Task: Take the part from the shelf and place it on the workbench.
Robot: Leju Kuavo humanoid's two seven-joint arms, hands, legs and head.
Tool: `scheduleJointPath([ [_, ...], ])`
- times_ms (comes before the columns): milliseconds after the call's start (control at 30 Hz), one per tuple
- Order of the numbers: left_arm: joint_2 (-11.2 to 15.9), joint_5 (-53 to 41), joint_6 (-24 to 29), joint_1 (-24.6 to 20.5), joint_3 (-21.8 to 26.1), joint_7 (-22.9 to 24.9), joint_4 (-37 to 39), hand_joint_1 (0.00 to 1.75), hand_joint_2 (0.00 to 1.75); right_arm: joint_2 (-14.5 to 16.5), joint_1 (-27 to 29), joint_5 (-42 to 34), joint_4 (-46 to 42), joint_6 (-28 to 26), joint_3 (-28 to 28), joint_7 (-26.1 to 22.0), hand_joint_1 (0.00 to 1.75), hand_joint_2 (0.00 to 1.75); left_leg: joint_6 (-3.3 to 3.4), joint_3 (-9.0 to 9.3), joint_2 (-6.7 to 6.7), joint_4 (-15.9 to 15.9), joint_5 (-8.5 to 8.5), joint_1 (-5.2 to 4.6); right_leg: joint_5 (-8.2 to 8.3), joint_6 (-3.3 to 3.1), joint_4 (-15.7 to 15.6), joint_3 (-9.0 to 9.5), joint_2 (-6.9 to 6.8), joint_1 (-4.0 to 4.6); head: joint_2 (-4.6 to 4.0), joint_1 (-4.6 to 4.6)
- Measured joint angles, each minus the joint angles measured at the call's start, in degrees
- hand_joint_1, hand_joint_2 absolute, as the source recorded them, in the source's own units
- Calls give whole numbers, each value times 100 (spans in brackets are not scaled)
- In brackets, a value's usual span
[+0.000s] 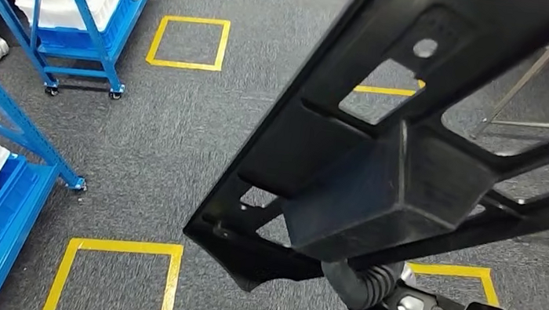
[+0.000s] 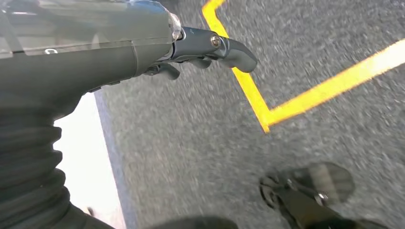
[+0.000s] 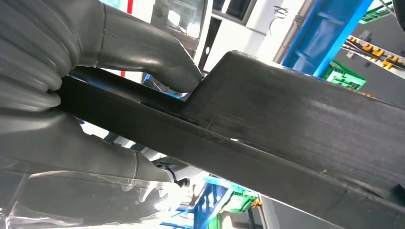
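Black plastic part (image 1: 404,171) is held up over the grey carpet (image 1: 179,135); right hand (image 3: 95,95) grips it tight; left hand (image 2: 200,52) hangs down, fingers open, holding nothing.

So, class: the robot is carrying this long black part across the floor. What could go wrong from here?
1. The right hand grips the black part alone, near one spot; the left hand hangs free, so the long part might tip or slip.
2. The part blocks much of the head view, so obstacles ahead may go unseen.
3. Its far end could clip the blue shelf cart or the metal frame.
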Motion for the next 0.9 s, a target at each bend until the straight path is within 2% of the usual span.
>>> scheduleJointPath([
  [33, 3, 2, -1, 5, 1, -1, 0, 0, 175, -2, -1, -1, -15, -1, 0, -1, 175, 175, 33, 26, 73, -58, 28, 15, -81, 31, 117, -59, -128, 10, 0, 21],
  [100, 10, 3, -3, 24, 1, -4, 0, 0, 175, -7, 2, -3, -33, -3, 0, -2, 175, 175, 71, 58, 218, -124, 58, 21, -380, 97, 675, -341, -468, -3, -1, 63],
  [133, 10, 3, -4, 34, 1, -4, 1, 0, 175, -10, 9, -3, -33, -3, 0, -1, 175, 175, 75, 60, 295, -130, 57, 18, -525, 132, 1033, -532, -562, -36, 0, 73],
  [167, 10, 4, -4, 44, 2, -4, 1, 0, 175, -14, 20, -3, -33, -4, 0, -1, 175, 175, 70, 60, 369, -129, 51, 22, -594, 168, 1302, -683, -604, -73, 0, 73],
  [200, 10, 4, -4, 49, 2, -4, 2, 0, 175, -19, 29, -3, -33, -5, 0, -1, 175, 175, 59, 63, 442, -128, 41, 31, -564, 205, 1401, -752, -631, -114, 0, 74],
  [233, 10, 5, -4, 50, 3, -4, 2, 0, 175, -22, 33, -3, -33, -5, 0, -1, 175, 175, 41, 71, 510, -126, 28, 43, -437, 242, 1290, -711, -662, -154, 0, 74],
  [267, 10, 4, -3, 49, 3, -4, 1, 0, 175, -26, 34, -3, -33, -6, 0, -1, 175, 175, 14, 86, 570, -122, 10, 58, -243, 279, 994, -568, -718, -189, 0, 74],
  [300, 9, 4, -4, 47, 3, -4, 1, 0, 175, -27, 34, -3, -33, -7, 0, -1, 175, 175, -21, 104, 623, -114, -12, 70, -52, 311, 612, -375, -818, -215, 0, 76],
  [333, 14, 3, -4, 47, 3, -5, 0, 0, 175, -28, 32, -1, -33, -8, 0, -1, 175, 175, -60, 119, 665, -101, -38, 70, 66, 331, 276, -202, -955, -211, 0, 81],
  [367, 18, 2, -5, 49, 4, -7, 0, 0, 175, -29, 33, 4, -33, -9, 1, -2, 175, 175, -101, 131, 700, -84, -64, 62, 126, 319, 45, -88, -1059, -194, 0, 85],
  [400, 22, 0, -11, 52, 4, -8, 0, 0, 175, -29, 37, 11, -34, -10, 2, -5, 175, 175, -137, 141, 728, -73, -82, 51, 124, 288, -53, -44, -1118, -171, 0, 83],
  [433, 27, -2, -24, 54, 5, -10, 0, 0, 175, -29, 46, 21, -38, -12, 3, -11, 175, 175, -171, 153, 762, -71, -98, 37, 95, 244, -61, -47, -1117, -140, 0, 79],
  [500, 27, -4, -77, 58, 5, -15, 0, 0, 175, -31, 80, 39, -57, -15, 5, -44, 175, 175, -242, 204, 844, -91, -124, 47, 84, 142, -58, -53, -996, -123, 1, 64],
  [533, 30, -9, -115, 60, 5, -25, 0, 0, 175, -32, 97, 46, -73, -16, 8, -74, 175, 175, -273, 222, 808, -64, -167, 62, 83, 94, -75, -38, -935, -122, 1, 57],
  [567, 34, -21, -152, 68, 5, -39, 1, 0, 175, -33, 108, 50, -86, -18, 12, -104, 175, 175, -289, 197, 713, 41, -253, 78, 86, 44, -93, -20, -872, -125, 1, 47],
  [633, 44, -43, -231, 100, 5, -78, 1, 0, 175, -37, 131, 59, -101, -28, 26, -161, 175, 175, -274, -54, 440, 612, -576, 82, 87, -43, -116, 6, -752, -114, 0, 20],
  [700, 48, -48, -293, 111, 6, -122, 1, 0, 175, -45, 167, 79, -99, -55, 36, -195, 175, 175, -238, -437, 326, 1358, -861, 52, 79, -94, -109, 9, -623, -70, -1, 7],
  [733, 49, -47, -314, 106, 5, -148, 0, 0, 175, -50, 186, 96, -99, -70, 42, -205, 175, 175, -219, -541, 311, 1536, -861, 37, 75, -104, -103, 15, -546, -48, -1, 6],
  [767, 50, -43, -328, 105, 5, -170, 0, 0, 175, -53, 200, 118, -99, -84, 50, -210, 175, 175, -195, -550, 302, 1511, -755, 25, 72, -110, -95, 22, -465, -30, -1, 6],
  [800, 51, -33, -336, 112, 6, -192, 0, 0, 175, -55, 209, 142, -99, -99, 67, -213, 175, 175, -163, -455, 278, 1258, -548, 15, 68, -113, -85, 31, -379, -18, -1, 7],
  [833, 59, -16, -342, 129, 9, -211, 0, 0, 175, -55, 215, 164, -98, -115, 95, -214, 175, 175, -126, -312, 199, 886, -327, 9, 64, -111, -72, 34, -296, -14, -1, 7],
  [900, 86, 30, -356, 164, 28, -243, 0, 0, 175, -55, 215, 196, -94, -143, 175, -210, 175, 175, -75, -79, -31, 264, -81, 4, 63, -81, -29, 3, -155, -9, 0, 11],
])
